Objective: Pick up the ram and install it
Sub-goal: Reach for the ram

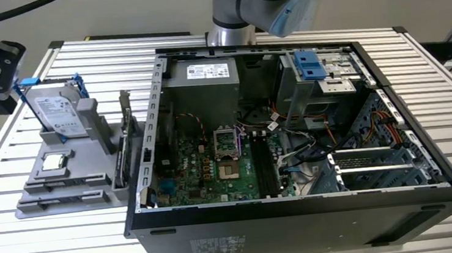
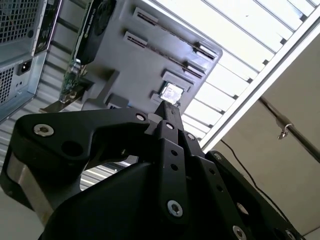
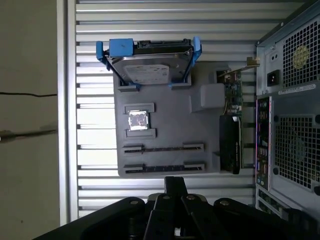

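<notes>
1. In the exterior view, the gripper point(image 1: 3, 103) is hanging over the slatted aluminium table point(image 1: 57, 251), at about eleven o'clock from the grey moulded tray point(image 1: 53, 203). The tray is sitting at nine o'clock from the open steel computer case point(image 1: 301, 230). Inside the case, long black memory slots point(image 1: 263, 163) are lying on the green motherboard point(image 1: 205, 171). I cannot tell whether the ram is seated there.
2. In the second wrist view, the matte black, screw-studded fingers point(image 2: 167, 150) are pressing together at their tips and pinching nothing. Beyond them, a square, shiny processor chip point(image 2: 172, 92) is resting in its tray pocket.
3. In the first wrist view, two long narrow holders point(image 3: 162, 148) are lying nearest the gripper. Each is showing only a thin dark line between its end clips, so I cannot tell whether a stick is standing there edge-on. A hard drive point(image 3: 147, 72) in a blue caddy is standing at the tray's far end.
4. Judging from this, the pick-up is looking not yet begun. Any grasp is calling for parted fingers squared to a thin, rigid board.
</notes>
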